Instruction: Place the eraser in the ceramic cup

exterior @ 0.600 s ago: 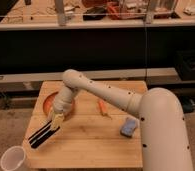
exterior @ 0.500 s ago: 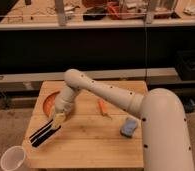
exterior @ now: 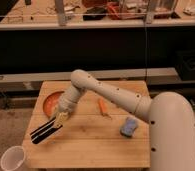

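Your gripper [exterior: 55,121] hangs low over the table [exterior: 91,146], with the ceramic cup [exterior: 13,159] near at its 7 o'clock. It is closed, but you cannot tell if it carries the eraser; no eraser shows in the cup, so the drop is not yet done

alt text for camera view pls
White robot arm reaches across a wooden table, gripper low over its left side, short of the white ceramic cup by the front-left corner. An orange bowl, small orange item and blue sponge lie on the table.
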Tool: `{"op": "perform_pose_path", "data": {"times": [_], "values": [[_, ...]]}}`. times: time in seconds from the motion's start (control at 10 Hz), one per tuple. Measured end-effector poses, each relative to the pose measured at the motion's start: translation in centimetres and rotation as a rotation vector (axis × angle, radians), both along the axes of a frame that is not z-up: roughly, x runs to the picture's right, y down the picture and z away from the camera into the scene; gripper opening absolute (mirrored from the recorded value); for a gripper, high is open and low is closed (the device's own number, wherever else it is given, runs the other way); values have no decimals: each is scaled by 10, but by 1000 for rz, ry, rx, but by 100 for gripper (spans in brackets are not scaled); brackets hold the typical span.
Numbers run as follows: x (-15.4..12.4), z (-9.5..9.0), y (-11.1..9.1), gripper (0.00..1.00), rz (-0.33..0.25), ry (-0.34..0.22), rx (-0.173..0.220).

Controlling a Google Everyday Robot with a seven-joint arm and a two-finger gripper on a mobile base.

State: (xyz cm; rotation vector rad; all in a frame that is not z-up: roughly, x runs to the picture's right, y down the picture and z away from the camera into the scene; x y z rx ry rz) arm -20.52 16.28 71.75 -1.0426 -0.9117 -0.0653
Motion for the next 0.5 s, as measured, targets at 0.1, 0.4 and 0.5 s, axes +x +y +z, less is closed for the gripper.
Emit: {"op": "perform_pose_path", "data": {"times": [0.1,0.4,0.5], "values": [[9,0,-3,4,38,-19,-2],[30,-5,-10,4,157,-152,-26],[29,-11,-10,4,175,-213,-32]]}}
